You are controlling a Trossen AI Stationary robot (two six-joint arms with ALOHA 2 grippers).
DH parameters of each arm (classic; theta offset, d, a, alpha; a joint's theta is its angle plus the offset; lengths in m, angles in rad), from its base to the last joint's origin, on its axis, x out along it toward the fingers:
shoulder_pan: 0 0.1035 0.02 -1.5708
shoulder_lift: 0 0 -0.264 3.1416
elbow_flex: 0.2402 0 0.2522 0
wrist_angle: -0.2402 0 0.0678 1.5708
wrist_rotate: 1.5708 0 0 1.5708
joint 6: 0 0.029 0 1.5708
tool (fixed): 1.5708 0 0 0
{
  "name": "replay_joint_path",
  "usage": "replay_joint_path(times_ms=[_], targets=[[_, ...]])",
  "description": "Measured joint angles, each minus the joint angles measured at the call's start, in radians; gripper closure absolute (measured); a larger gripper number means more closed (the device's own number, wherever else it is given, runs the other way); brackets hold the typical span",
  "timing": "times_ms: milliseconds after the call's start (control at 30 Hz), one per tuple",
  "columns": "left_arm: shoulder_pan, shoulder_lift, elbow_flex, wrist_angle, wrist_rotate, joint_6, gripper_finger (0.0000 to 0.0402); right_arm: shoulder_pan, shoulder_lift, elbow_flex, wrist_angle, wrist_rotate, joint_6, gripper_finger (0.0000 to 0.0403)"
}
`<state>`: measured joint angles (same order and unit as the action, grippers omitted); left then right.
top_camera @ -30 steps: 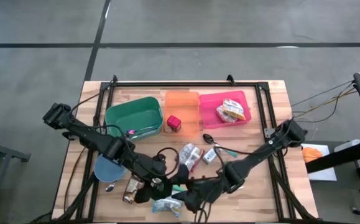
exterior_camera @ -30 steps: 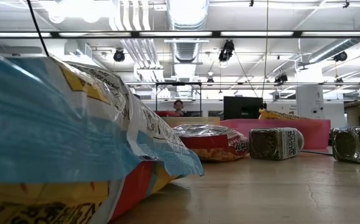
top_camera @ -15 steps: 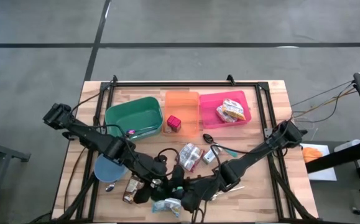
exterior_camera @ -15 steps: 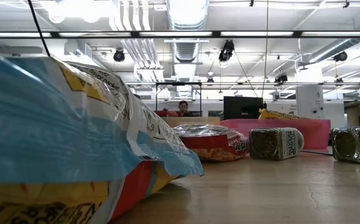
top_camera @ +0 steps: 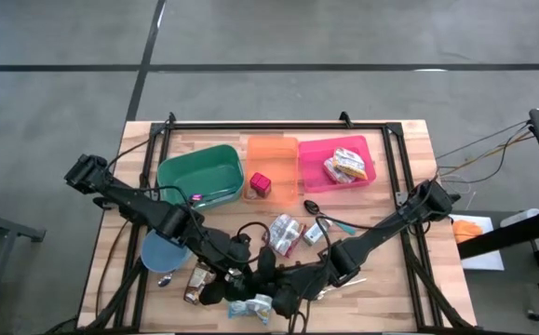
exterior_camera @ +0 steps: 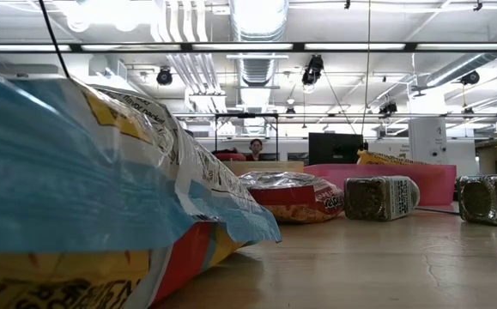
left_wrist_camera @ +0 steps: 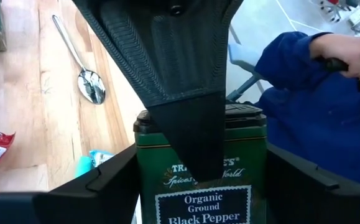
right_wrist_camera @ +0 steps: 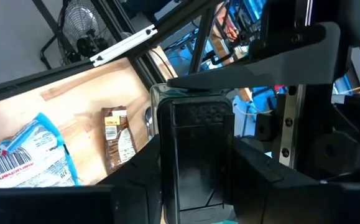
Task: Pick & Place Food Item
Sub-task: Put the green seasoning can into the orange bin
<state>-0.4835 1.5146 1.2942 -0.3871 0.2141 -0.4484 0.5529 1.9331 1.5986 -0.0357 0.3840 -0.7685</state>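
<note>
Both arms are reaching over the front middle of the wooden table, and their grippers are meeting there at one green tin of organic ground black pepper. In the left wrist view the left gripper is opening around the tin, one dark finger lying down its labelled face and the tin's black lid showing behind it. In the right wrist view the right gripper is closing its fingers around the tin's lid end, the dark lid sitting square between them; whether both pads are pressing on it I cannot tell. From above, the two grippers are overlapping near the table's front edge, with a pale blue snack bag lying just beside them.

Toward the back of the table three bins are standing in a row: a green bin, an orange bin holding a small red cube, and a pink bin holding a yellow and red snack bag. A silver wrapped packet and a spoon are lying between the bins and the grippers. A blue bowl is sitting under the left arm

In the low view a large chip bag is filling the foreground, and a person is sitting far off in the room
</note>
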Motion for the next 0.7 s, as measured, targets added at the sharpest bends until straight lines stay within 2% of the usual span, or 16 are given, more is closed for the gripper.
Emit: replay_joint_path(times_ms=[233,400,467,567,700], targets=[[0.0,-0.015,0.009,-0.006,-0.004,-0.059,0.0062,0.002,0.0,-0.002,-0.007,-0.002,0.043,0.028],[0.001,-0.037,0.049,-0.096,-0.02,-0.12,0.0043,0.0,0.002,-0.004,-0.008,0.014,0.086,0.028],[0.001,-0.057,0.071,-0.172,-0.043,-0.136,0.004,-0.001,0.002,-0.004,0.006,0.072,0.101,0.028],[-0.002,-0.108,0.084,-0.282,-0.12,-0.136,0.0039,-0.005,0.002,-0.004,0.058,0.246,0.164,0.0281],[-0.005,-0.205,0.068,-0.43,-0.231,-0.133,0.0039,-0.023,-0.028,-0.004,-0.022,0.406,0.34,0.0281]])
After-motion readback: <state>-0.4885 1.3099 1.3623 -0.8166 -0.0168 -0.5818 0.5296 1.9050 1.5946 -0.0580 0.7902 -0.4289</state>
